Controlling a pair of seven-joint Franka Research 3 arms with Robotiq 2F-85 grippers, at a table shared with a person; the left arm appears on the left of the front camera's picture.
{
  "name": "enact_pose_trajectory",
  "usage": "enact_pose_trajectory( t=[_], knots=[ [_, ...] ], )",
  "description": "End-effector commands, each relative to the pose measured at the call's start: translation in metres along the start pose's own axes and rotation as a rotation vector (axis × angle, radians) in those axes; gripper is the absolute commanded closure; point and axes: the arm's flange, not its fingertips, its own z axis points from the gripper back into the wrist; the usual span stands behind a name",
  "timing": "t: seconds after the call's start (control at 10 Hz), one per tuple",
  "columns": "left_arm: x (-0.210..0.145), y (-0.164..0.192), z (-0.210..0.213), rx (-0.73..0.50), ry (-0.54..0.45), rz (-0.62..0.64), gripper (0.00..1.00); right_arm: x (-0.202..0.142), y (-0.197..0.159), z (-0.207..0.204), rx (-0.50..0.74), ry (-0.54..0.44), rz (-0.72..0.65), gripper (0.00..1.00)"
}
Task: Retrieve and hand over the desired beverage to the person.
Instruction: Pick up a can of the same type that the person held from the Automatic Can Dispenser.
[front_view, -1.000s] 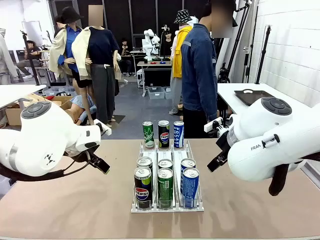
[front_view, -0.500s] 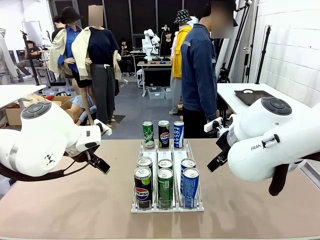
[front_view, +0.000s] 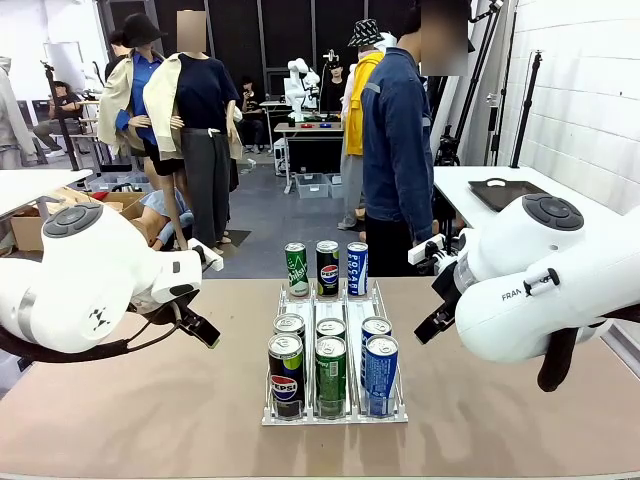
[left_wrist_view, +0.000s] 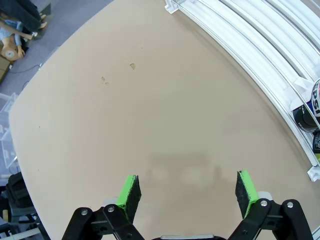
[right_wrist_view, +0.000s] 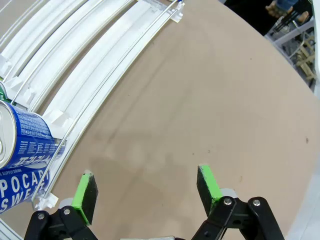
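Observation:
A clear white rack (front_view: 334, 416) in the middle of the tan table holds several drink cans. Three stand at its far end: a green can (front_view: 296, 269), a dark Pepsi can (front_view: 327, 267) and a blue Pocari can (front_view: 357, 268). The near rows hold Pepsi, green and blue cans too. The person (front_view: 398, 150) in a denim jacket stands behind the far edge, turned sideways. My left gripper (left_wrist_view: 189, 189) hangs open over bare table left of the rack (left_wrist_view: 260, 45). My right gripper (right_wrist_view: 147, 189) hangs open right of the rack (right_wrist_view: 90, 55), beside a blue Pocari can (right_wrist_view: 22, 150).
Both white arms (front_view: 90, 280) (front_view: 540, 290) hover low at either side of the rack. A white side table with a black tray (front_view: 505, 192) stands at the back right. Tan table top (front_view: 150, 410) lies under both grippers.

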Motion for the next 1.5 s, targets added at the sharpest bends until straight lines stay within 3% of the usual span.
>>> enact_pose_trajectory(
  t=[0.0, 1.2, 1.4],
  knots=[
    [-0.001, 0.002, 0.0, -0.001, -0.001, 0.006, 0.0, 0.0, 0.0, 0.0, 0.0, 0.0, 0.0, 0.0],
    [0.0, 0.0, 0.0, 0.0, 0.0, 0.0, 0.0, 0.0, 0.0, 0.0, 0.0, 0.0, 0.0, 0.0],
    [0.018, 0.012, 0.022, 0.085, -0.003, 0.049, 0.0, 0.007, -0.023, 0.027, 0.006, 0.001, -0.029, 0.0]
  ],
)
